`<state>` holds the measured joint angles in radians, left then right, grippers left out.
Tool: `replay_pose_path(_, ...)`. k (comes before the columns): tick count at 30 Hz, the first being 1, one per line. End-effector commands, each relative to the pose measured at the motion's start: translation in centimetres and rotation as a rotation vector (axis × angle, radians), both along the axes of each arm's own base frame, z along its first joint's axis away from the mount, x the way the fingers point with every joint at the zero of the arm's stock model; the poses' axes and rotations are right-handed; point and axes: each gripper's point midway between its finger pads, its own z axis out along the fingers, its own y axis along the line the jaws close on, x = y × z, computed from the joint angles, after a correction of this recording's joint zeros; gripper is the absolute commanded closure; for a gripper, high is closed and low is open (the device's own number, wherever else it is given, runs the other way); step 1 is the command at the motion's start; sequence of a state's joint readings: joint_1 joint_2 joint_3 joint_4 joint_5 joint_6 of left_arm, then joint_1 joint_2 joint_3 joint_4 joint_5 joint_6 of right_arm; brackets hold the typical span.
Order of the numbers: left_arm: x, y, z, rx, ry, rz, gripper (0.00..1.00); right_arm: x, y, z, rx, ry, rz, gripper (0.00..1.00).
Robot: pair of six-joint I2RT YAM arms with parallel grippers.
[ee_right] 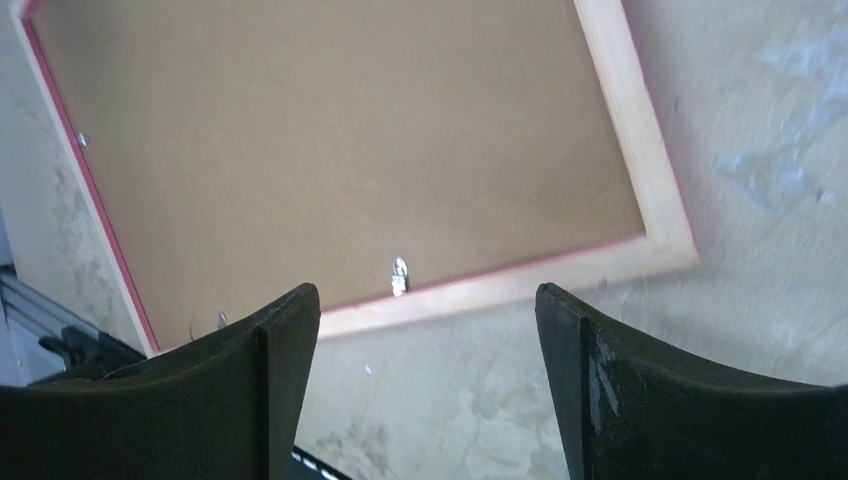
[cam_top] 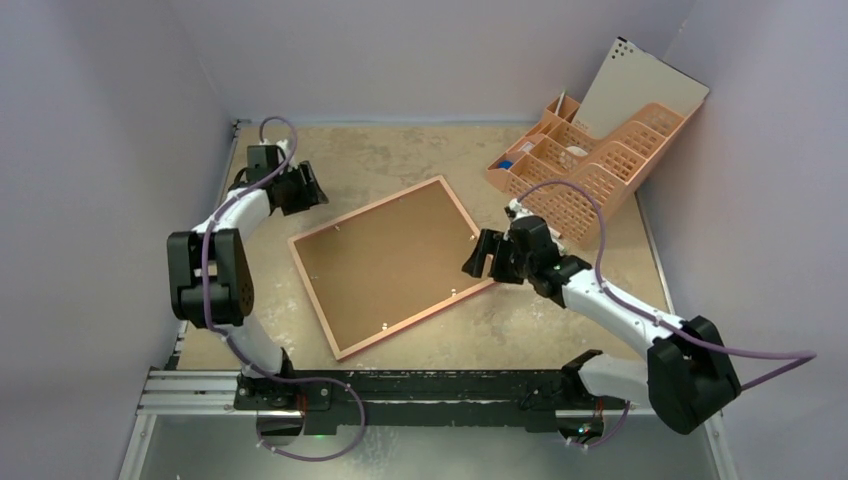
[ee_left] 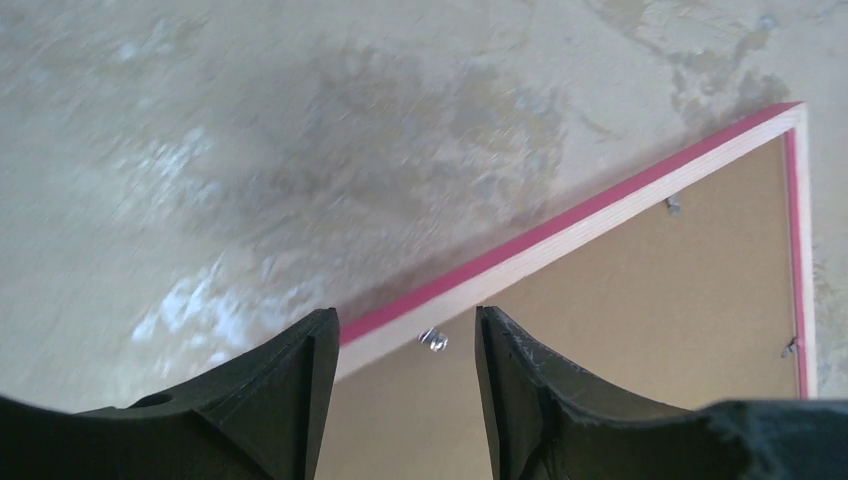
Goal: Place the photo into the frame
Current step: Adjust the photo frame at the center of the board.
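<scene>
The frame (cam_top: pixel 365 208) lies flat in the middle of the table with its pale wood reverse up and a pink edge showing. A plain brown backing board (cam_top: pixel 390 265) fills it, held by small metal tabs (ee_left: pixel 433 340). The photo is not in view. My left gripper (cam_top: pixel 318 190) is open and empty, just beyond the frame's far left corner; the left wrist view shows the frame's rim (ee_left: pixel 600 215) between and beyond its tips (ee_left: pixel 405 325). My right gripper (cam_top: pixel 478 252) is open and empty at the frame's right edge; the rim (ee_right: pixel 520 280) lies just ahead of it (ee_right: pixel 428 300).
A peach plastic desk organiser (cam_top: pixel 590 165) stands at the back right, with a white perforated panel (cam_top: pixel 640 90) leaning behind it. Lilac walls close in the table on three sides. The black arm rail (cam_top: pixel 400 390) runs along the near edge.
</scene>
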<state>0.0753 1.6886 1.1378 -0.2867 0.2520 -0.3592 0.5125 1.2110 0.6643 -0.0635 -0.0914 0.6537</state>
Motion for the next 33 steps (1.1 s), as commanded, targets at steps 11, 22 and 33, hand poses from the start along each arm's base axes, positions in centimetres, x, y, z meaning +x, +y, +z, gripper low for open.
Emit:
replay_pose_path(11, 0.8, -3.3, -4.8, -0.211, 0.134, -0.094, 0.44, -5.2, 1.5, -5.7, 0.118, 0.201, 0.100, 0.19)
replay_pose_path(22, -4.7, -2.7, -7.3, -0.226, 0.245, 0.068, 0.42, 0.8, 5.0, -4.4, 0.144, 0.128, 0.128, 0.23)
replay_pose_path(33, -11.7, -4.4, -7.0, -0.363, 0.241, 0.191, 0.41, 9.3, 9.6, -4.8, 0.091, 0.087, 0.217, 0.25)
